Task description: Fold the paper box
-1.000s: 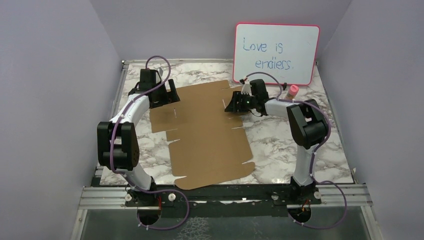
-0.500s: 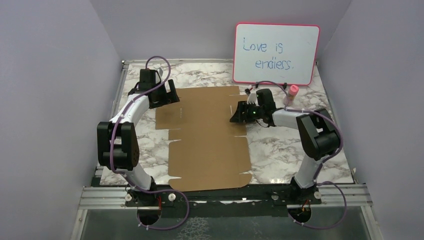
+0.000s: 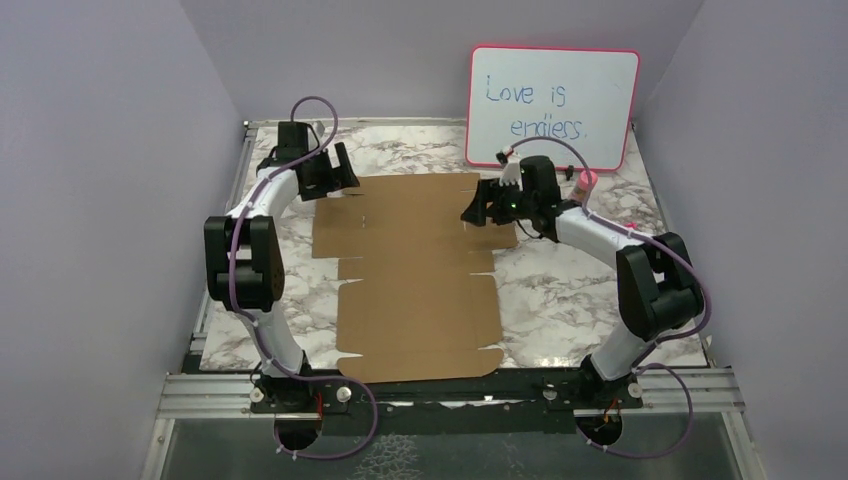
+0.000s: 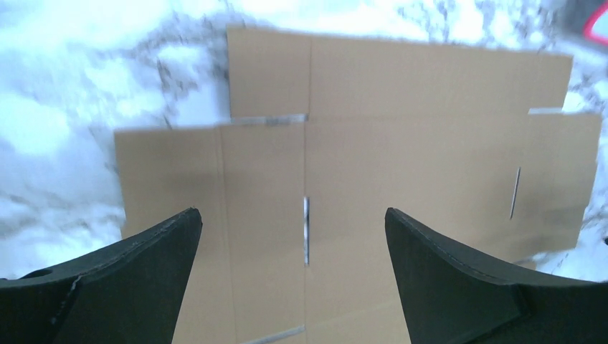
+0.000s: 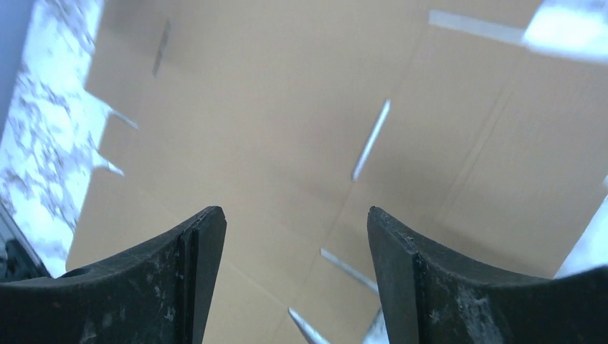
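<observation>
Top external: unfolded paper box (image 3: 415, 275), flat.

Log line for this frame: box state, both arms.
paper box flat, unfolded | left gripper at its far-left corner, jaws open, empty | right gripper at its far-right edge, jaws open, empty

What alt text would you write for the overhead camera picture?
A flat, unfolded brown corrugated cardboard box sheet lies on a white marble-patterned table. Two robot arms reach over its far corners, left gripper and right gripper hovering above it. A pink-framed whiteboard stands behind.
</observation>
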{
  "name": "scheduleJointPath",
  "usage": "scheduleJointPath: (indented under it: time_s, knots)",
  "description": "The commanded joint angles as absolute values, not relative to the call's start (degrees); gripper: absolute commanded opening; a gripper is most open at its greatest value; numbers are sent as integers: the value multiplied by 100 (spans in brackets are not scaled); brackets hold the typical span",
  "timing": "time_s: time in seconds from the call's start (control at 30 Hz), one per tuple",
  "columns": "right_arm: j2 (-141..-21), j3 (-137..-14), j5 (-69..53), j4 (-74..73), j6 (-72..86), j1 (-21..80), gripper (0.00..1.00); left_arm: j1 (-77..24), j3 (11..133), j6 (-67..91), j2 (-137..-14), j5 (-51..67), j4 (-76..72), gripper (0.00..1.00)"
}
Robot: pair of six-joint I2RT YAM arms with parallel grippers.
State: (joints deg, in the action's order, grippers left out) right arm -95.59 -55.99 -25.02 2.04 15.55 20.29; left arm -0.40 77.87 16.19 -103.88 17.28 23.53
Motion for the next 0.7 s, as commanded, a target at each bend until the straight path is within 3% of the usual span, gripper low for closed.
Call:
scheduleJointPath:
  time_s: [0.0, 0.33, 0.67]
  knots:
    - [-9826, -6333, -2139, 246, 1467, 1970, 79, 247, 8627, 1544, -11044, 2176, 2320, 99]
    - [-10919, -7461, -2130, 378, 1469, 1930, 80, 360, 10045, 1531, -12461, 2935, 2339, 96]
    - [-11628, -7216, -3564, 1247, 2225, 1943, 80, 360, 9750, 1654, -12667, 3222, 1831, 96]
